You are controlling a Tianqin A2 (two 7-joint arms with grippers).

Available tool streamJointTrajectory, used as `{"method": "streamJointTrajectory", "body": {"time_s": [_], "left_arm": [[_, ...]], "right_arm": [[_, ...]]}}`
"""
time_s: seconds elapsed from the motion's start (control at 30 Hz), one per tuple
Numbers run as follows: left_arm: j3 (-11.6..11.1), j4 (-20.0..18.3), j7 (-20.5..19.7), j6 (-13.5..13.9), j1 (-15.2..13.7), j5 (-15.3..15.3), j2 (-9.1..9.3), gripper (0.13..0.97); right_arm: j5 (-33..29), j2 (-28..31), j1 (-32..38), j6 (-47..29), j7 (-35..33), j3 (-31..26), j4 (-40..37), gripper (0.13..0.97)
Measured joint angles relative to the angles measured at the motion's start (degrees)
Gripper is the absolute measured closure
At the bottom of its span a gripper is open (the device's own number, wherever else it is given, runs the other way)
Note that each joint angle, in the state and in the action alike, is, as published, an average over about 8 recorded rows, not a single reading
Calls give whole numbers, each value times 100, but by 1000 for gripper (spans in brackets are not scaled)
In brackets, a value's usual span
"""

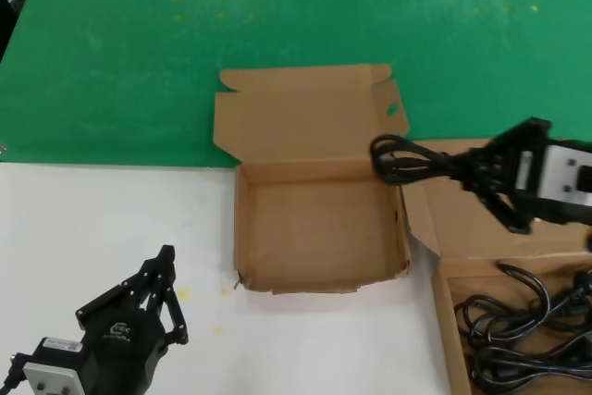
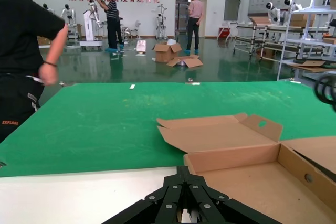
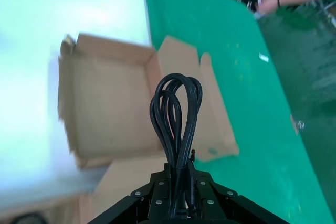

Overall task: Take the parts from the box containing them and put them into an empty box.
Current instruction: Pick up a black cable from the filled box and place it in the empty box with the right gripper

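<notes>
Right end effector (image 1: 495,182) clamps cord (image 1: 407,159) (loops forward).

Two cardboard boxes sit on the worktop (image 1: 111,228): the empty box (image 1: 319,228) with its lid laid back, and the box containing them (image 1: 444,298) at the right edge. One power cord (image 1: 412,159) hangs bundled in the right gripper (image 1: 472,173). More cords (image 1: 518,330) lie tangled in the right-hand box; I cannot count them apart. Two grippers show, the left gripper (image 1: 166,270) being the other.
</notes>
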Motion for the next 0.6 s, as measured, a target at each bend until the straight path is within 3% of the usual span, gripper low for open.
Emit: {"method": "streamJointTrajectory", "body": {"time_s": [0.6], "left_arm": [[0,0,0,0,0,0,0,964]], "right_arm": [[73,-1282,129,845,-823,-443,-1422,894]]}}
